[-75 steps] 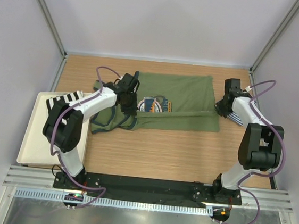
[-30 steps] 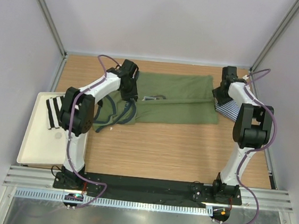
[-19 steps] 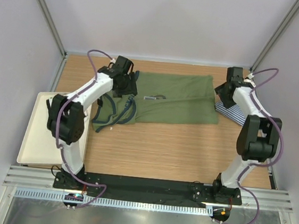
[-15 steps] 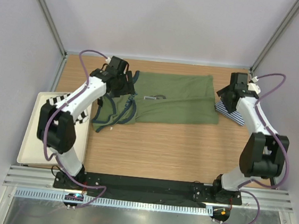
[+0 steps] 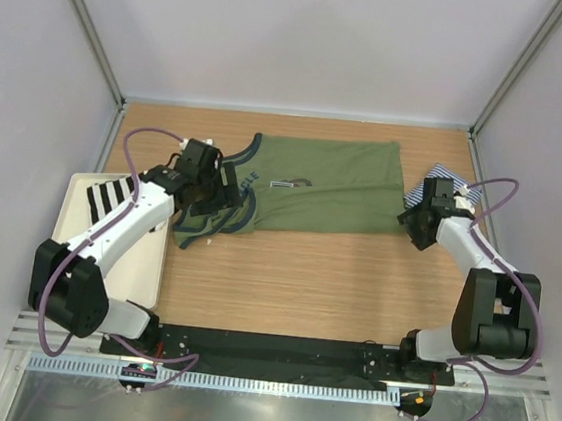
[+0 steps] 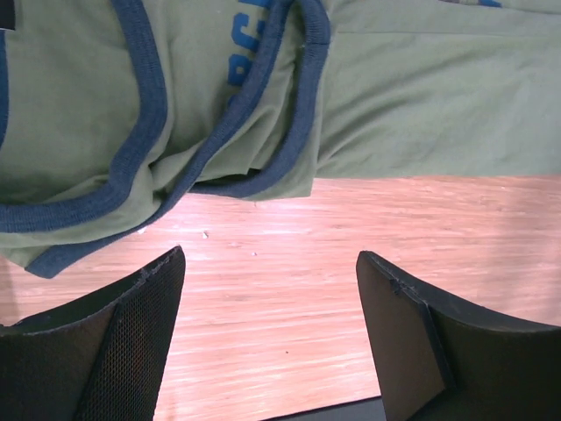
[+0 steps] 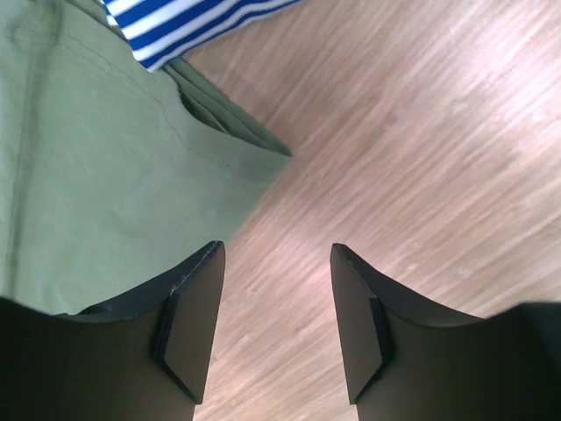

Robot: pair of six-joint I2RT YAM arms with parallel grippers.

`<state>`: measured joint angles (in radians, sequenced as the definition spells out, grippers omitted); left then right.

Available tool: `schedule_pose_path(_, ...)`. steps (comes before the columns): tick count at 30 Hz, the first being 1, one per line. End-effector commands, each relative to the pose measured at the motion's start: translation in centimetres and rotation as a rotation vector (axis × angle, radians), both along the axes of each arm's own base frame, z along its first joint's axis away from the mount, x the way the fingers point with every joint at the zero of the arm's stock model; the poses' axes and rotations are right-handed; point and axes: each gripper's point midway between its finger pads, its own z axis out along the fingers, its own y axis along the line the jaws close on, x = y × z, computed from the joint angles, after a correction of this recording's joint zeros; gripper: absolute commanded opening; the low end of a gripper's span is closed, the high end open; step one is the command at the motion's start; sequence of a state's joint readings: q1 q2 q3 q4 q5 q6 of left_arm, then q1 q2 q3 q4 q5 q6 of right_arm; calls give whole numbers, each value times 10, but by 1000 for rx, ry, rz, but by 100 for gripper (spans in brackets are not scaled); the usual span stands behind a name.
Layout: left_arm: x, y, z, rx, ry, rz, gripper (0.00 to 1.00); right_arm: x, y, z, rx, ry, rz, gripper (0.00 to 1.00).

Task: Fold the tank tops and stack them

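The olive green tank top (image 5: 329,185) lies folded in a long band across the back of the table, its navy-trimmed straps (image 5: 209,221) bunched at the left end. The left wrist view shows that trim and blue lettering (image 6: 245,53) just beyond my left gripper (image 6: 272,342), which hovers open and empty over bare wood. A navy-and-white striped tank top (image 5: 450,183) lies flat at the right, partly hidden by my right arm. My right gripper (image 7: 273,324) is open and empty above the green top's near right corner (image 7: 254,140), with the stripes (image 7: 193,22) farther off.
A white tray (image 5: 63,273) sits at the near left edge with a black-and-white striped cloth (image 5: 112,193) in its far end. Grey walls and metal posts close in the table. Bare wood (image 5: 313,284) stretches between the green top and the arm bases.
Both grippers have let go of the cloth and the left one has risen. The left one has opened wide and now sits over the straps' near edge; the right has left the striped top.
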<state>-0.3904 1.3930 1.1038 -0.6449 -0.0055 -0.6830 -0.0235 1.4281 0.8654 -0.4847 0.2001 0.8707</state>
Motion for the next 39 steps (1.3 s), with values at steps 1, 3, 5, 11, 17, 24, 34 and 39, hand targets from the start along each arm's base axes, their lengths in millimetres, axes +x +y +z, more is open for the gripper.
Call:
schedule_pose_path(1, 0, -8, 14, -58, -39, -18, 80, 25, 0, 10, -3, -83, -7, 57)
schedule_pose_path(3, -5, -7, 11, -49, -26, -21, 80, 28, -2, 5, -8, -73, -17, 57)
schedule_pose_path(5, -9, -5, 9, -51, -25, -16, 80, 32, -2, 2, -7, -74, -24, 56)
schedule_pose_path(11, -13, 0, 2, -54, -1, -1, 80, 45, -2, -14, 8, -48, -51, 52)
schedule_pose_path(17, -12, 6, 0, -117, 6, 50, 80, 48, -13, -26, -28, -17, -111, 36)
schedule_pose_path(24, -22, 26, -14, -127, 69, 129, 79, 33, -36, -39, -47, 25, -210, 1)
schedule_pose_path(34, -40, 45, -37, -72, 138, 232, 72, 9, -66, -33, -61, 3, -303, 1)
schedule_pose_path(39, -54, 59, -37, 58, 141, 164, 46, 12, -63, -38, -34, 11, -288, 1)
